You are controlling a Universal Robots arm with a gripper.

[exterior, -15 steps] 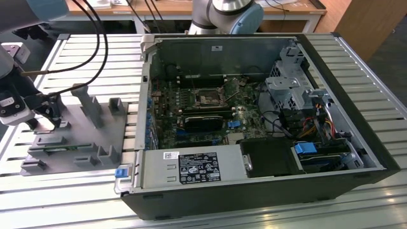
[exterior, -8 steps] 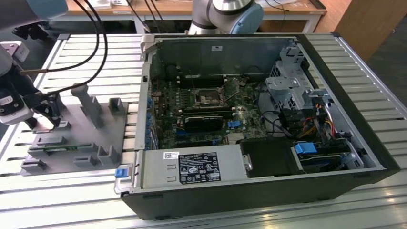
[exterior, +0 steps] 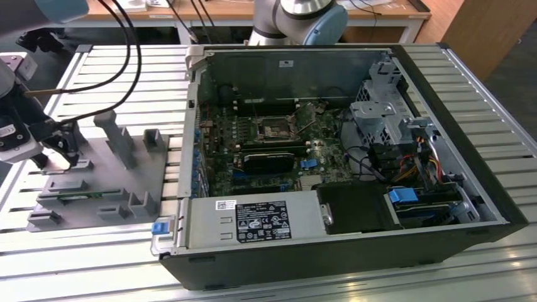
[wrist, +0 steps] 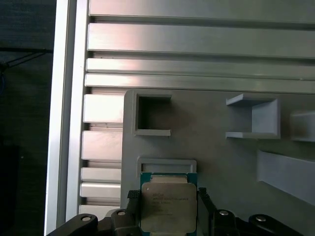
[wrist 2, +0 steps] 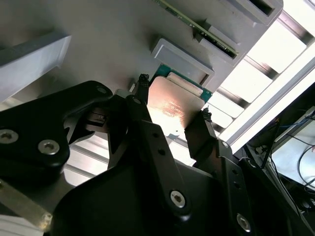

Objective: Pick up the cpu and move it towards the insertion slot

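The cpu [wrist: 169, 206] is a flat square chip with a silvery top and a thin green rim. It lies on the grey fixture plate [wrist: 211, 157], just below a small grey bracket. In both wrist views my gripper [wrist: 167, 199] has a black finger pressed against each side of the cpu [wrist 2: 172, 105], shut on it, with the chip still low at the plate. In the exterior view the gripper [exterior: 65, 154] is at the fixture's left end. The insertion slot [exterior: 275, 129], a metal-framed square socket, sits on the motherboard inside the open computer case, far to the exterior view's right.
The fixture [exterior: 100, 182] carries upright grey posts [exterior: 117, 141] and a green circuit strip [exterior: 80, 196] in a recess. The silvery case wall [exterior: 191, 126] stands between fixture and motherboard. Cables [exterior: 126, 56] hang over the slatted metal table [exterior: 109, 75].
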